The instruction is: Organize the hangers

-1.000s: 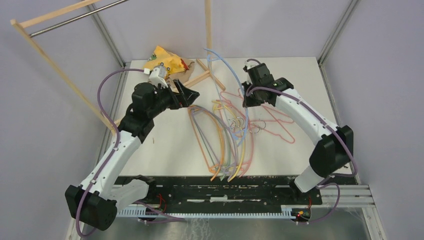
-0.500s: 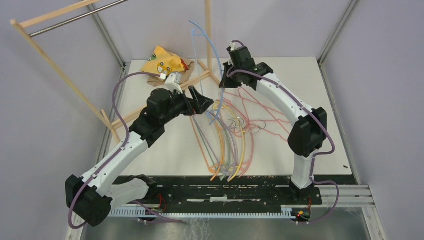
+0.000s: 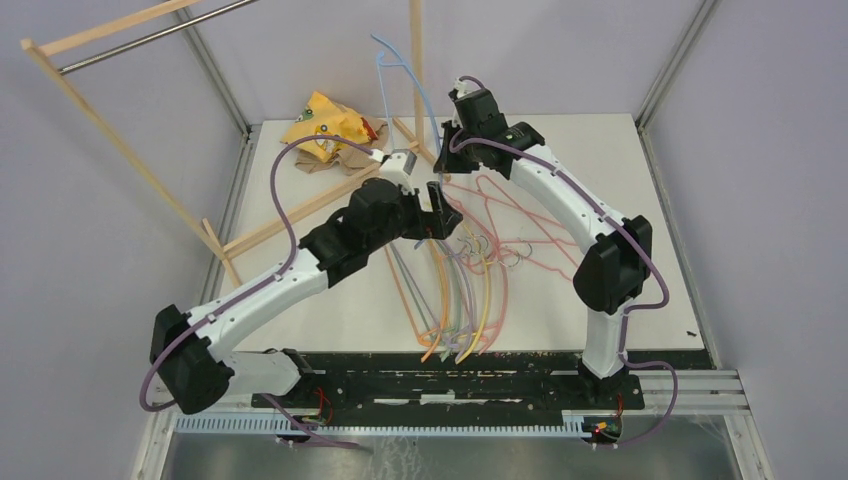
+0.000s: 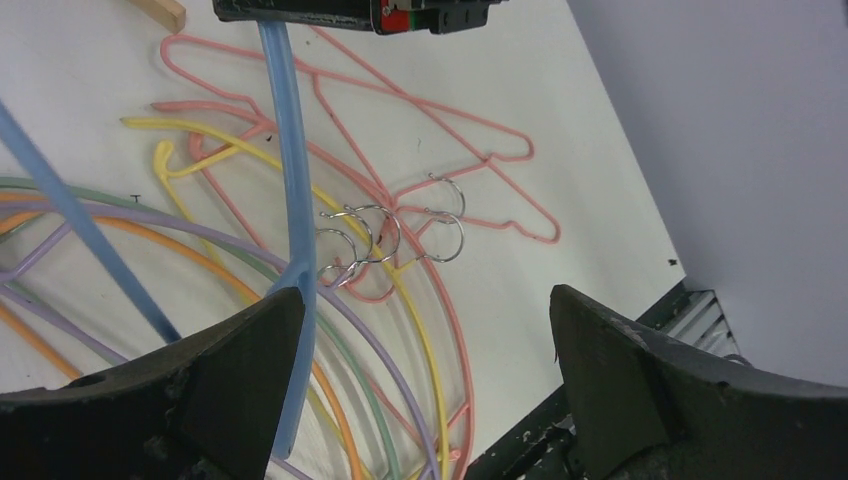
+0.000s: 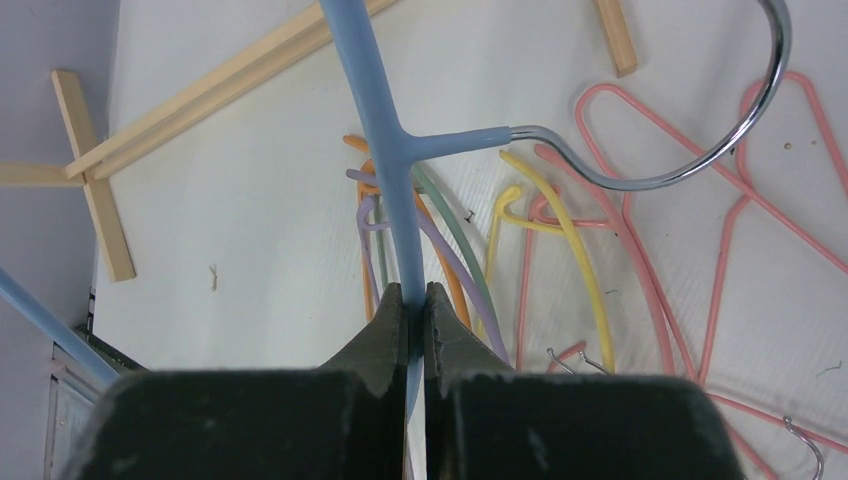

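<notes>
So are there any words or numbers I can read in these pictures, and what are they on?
No text can be read anywhere.
Yellow cloth: a small green and white print, too small to read.
Blue hanger and the rest: plain, no writing.

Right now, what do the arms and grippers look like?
Both the left arm and right arm have white links, black joint housings and purple cables looping alongside. The left gripper and right gripper have black tapered fingers.
</notes>
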